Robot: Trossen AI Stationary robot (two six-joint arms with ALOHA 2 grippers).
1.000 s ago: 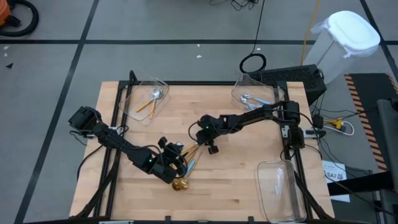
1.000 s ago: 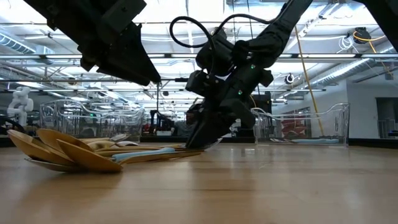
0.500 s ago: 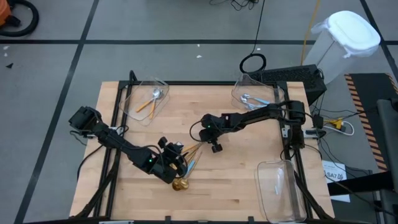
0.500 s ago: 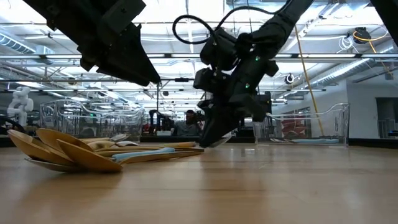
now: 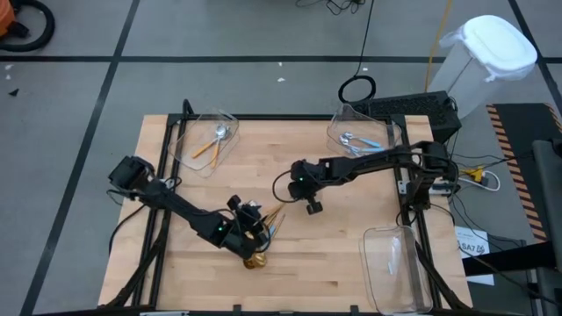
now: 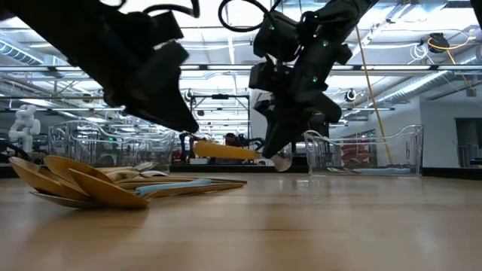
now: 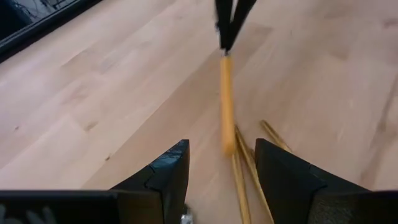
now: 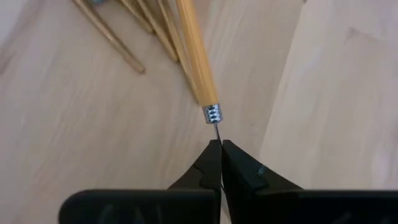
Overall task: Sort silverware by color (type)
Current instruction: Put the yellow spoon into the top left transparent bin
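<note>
Wooden table (image 5: pixel 351 237), right tool (image 8: pixel 219 148) pinched on orange-handled spoon (image 8: pixel 196 56) lifted above pile, left tool (image 7: pixel 219 171) spread

Wooden table (image 5: pixel 334 254), 3 clear bins (image 5: pixel 206 140), right gripper (image 5: pixel 309 204) mid-table, left gripper (image 5: pixel 255 235) over gold spoons (image 5: pixel 256 260)

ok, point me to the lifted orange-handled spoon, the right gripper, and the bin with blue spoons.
orange-handled spoon (image 8: pixel 196 59): right wrist view, mid handle.
right gripper (image 8: pixel 221 144): right wrist view, shut fingertips pinching the spoon's thin neck.
bin with blue spoons (image 5: pixel 341 118): high view, clear rim.
</note>
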